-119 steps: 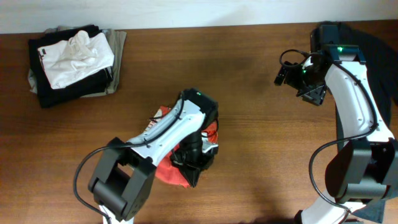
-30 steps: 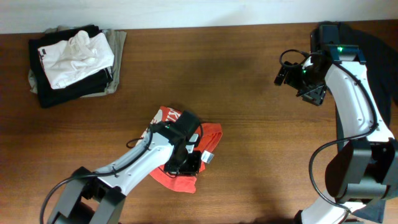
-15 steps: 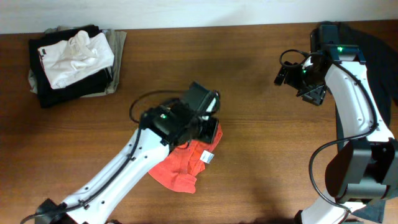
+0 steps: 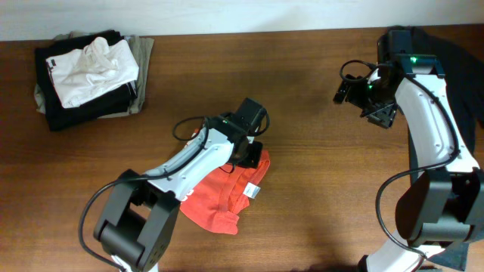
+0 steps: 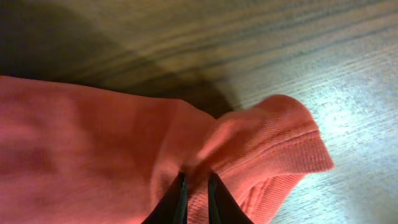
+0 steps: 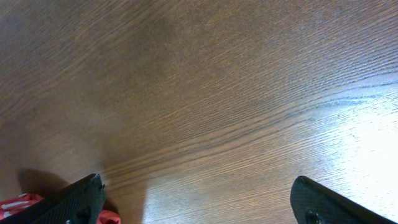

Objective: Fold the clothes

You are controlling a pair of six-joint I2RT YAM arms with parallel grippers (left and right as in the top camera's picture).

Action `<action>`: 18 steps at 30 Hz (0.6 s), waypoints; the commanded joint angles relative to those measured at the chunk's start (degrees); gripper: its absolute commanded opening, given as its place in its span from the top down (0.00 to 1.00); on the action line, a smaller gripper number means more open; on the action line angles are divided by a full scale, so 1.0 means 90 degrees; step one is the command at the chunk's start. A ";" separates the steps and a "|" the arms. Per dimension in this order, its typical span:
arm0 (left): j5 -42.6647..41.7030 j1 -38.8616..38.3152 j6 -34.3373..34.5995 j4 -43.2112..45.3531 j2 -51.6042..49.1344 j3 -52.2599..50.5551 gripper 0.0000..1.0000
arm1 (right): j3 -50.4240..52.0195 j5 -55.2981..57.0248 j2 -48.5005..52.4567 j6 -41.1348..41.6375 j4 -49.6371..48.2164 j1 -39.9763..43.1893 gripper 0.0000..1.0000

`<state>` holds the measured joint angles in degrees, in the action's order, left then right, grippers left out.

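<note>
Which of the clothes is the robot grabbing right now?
None yet; the left gripper is just above the orange-red shirt in the middle. The left gripper is slightly open and holds nothing, while the folded pile and the black garment lie far off, untouched.

Brown wooden table (image 4: 302,174), red-orange T-shirt (image 4: 215,204) near middle, folded clothes stack (image 4: 87,72) far left

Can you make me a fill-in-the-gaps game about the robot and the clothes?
The red shirt is under the ___ pincer.
The right pincer is ___ and holds nothing.
The folded pile has a ___ cloth on top.
Missing words: left, open, white.
</note>
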<state>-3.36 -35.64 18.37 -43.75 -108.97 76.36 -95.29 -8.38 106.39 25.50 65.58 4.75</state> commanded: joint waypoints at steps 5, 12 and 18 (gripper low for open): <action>-0.0950 -0.0568 -0.0097 0.0172 -0.0189 -0.0044 0.88 | -0.0017 0.0080 -0.0017 0.0005 0.0002 0.0027 0.01; -0.1367 -0.0816 -0.0447 -0.0381 0.0192 0.0556 0.94 | -0.0017 0.0083 -0.0017 0.0005 0.0002 0.0027 0.01; 0.0435 0.0124 -0.0580 -0.1676 0.1083 0.1814 0.01 | -0.0017 0.0083 -0.0017 0.0005 0.0002 0.0027 0.01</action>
<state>-10.11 -39.64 14.31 -56.40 -105.03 87.99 -95.29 -8.38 106.39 25.50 65.60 4.75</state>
